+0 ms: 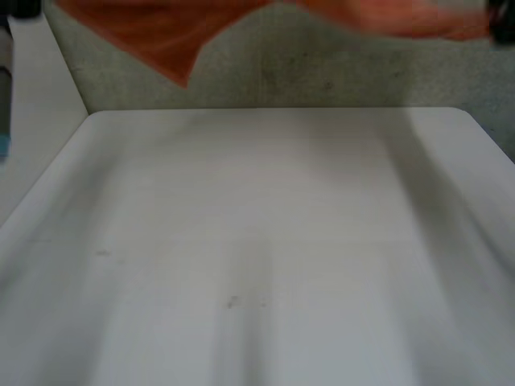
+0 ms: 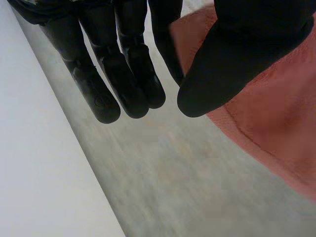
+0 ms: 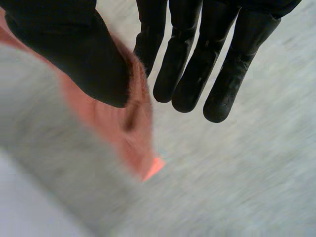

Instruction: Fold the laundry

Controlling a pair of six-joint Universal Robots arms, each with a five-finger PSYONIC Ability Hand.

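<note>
orange cloth point(image 1: 161, 36) hanging stretched out past the far edge of the white worktop point(image 1: 257, 241), left hand point(image 2: 232, 54) pinching one end, right hand point(image 3: 190, 54) pinching the other, thumbs against fingers

The white table point(image 1: 257, 241) has a rounded far corner and faint specks point(image 1: 232, 302) on top
</note>
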